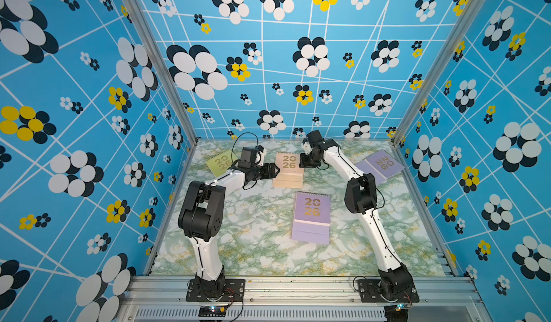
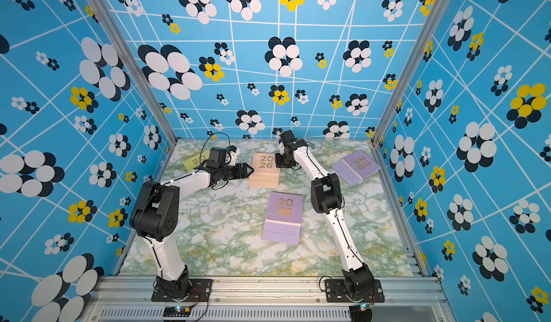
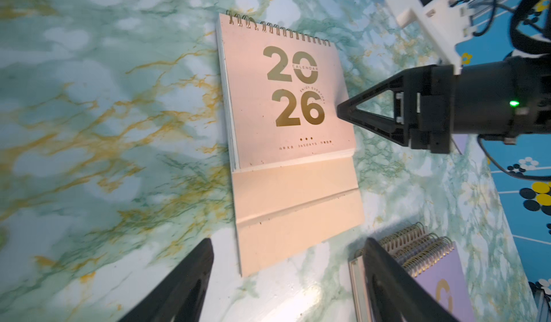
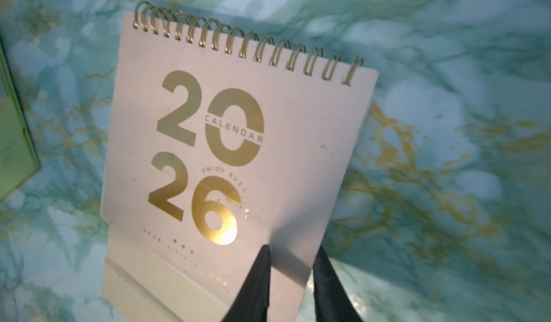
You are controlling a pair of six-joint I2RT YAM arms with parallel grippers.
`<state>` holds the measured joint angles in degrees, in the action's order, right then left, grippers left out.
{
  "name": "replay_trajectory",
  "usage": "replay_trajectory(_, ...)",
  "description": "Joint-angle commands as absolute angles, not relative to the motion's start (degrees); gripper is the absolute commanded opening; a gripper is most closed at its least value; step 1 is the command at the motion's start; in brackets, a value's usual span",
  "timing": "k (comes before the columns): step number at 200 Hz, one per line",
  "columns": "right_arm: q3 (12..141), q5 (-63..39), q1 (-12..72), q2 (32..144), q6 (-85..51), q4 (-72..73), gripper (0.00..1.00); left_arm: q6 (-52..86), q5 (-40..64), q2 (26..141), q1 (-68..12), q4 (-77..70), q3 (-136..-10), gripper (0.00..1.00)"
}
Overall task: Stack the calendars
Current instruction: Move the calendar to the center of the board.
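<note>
A peach calendar [image 1: 288, 168] [image 2: 265, 168] lies flat at the back middle of the table. My left gripper [image 1: 276, 170] [image 3: 288, 243] is wide open at its left side, with the calendar's lower end [image 3: 298, 216] between the fingers and untouched. My right gripper [image 1: 302, 165] [image 4: 293, 247] points down at the calendar's right edge. Its jaws stand narrowly apart, one finger [image 4: 262, 264] over the cover [image 4: 238, 126] and the other just off the edge. A yellow-green calendar [image 1: 220, 162] lies back left, a lilac calendar [image 1: 311, 216] in the middle and another lilac one [image 1: 381, 164] back right.
The green marbled table [image 1: 253, 252] is walled in by blue flowered panels on three sides. Aluminium posts stand at the back corners, and a rail [image 1: 298, 287] carries both arm bases at the front. The left arm's elbow [image 1: 202, 210] rises over the table's left side.
</note>
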<state>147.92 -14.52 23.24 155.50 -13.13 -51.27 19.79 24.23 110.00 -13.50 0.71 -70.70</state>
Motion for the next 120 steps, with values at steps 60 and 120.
replay_trajectory(60, 149.3, -19.1, 27.0, 156.6, -13.4, -52.3, 0.29, 19.4, 19.9, 114.5, -9.8, 7.0, -74.7, 0.8)
replay_trajectory(120, 149.2, -19.7, 28.1, 156.3, -15.4, -51.3, 0.34, 18.4, 20.2, 118.7, -8.5, 9.2, -80.1, 0.8)
